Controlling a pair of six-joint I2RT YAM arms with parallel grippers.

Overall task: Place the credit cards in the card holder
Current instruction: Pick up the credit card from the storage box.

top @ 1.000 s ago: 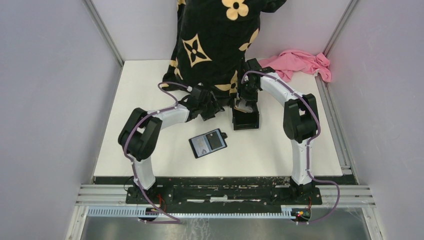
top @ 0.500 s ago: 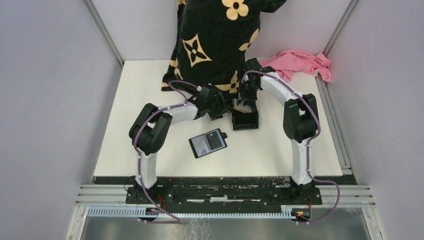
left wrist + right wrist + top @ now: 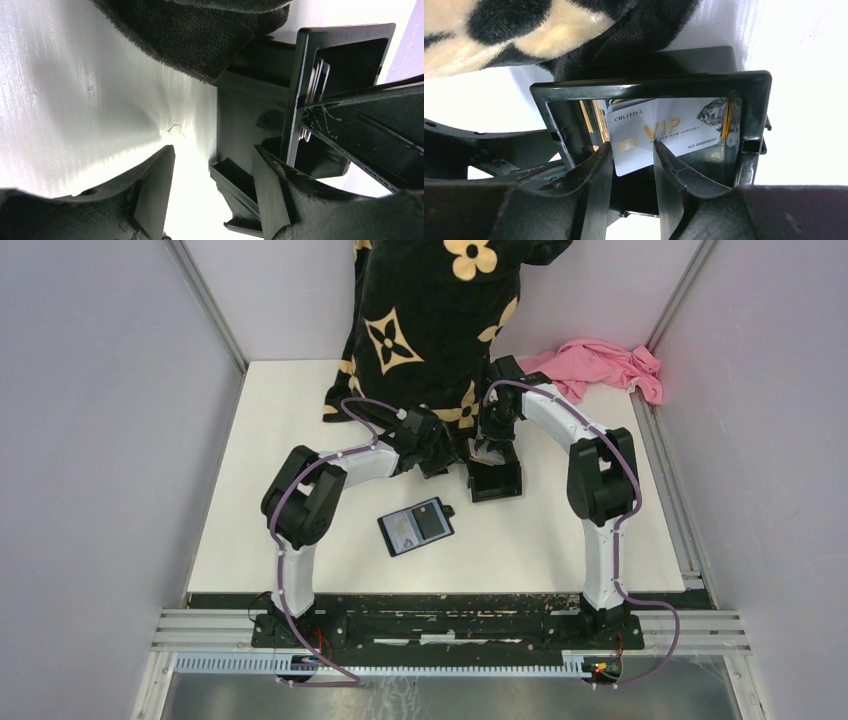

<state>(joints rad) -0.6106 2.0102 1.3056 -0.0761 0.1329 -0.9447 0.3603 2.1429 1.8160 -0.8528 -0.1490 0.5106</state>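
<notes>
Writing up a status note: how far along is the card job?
Done: nothing clearly; the card holder lies open, away from both arms. In hand: the right gripper straddles a white VIP card inside the black box; grip unclear. The left gripper is open beside it. Left: carrying cards over and inserting them.

Top view: patterned cloth (image 3: 430,320) cut off at upper edge; black tray (image 3: 496,492) part-hidden under right gripper (image 3: 490,446). Right wrist: white card (image 3: 674,132), lower edge partly behind fingers (image 3: 589,185).
</notes>
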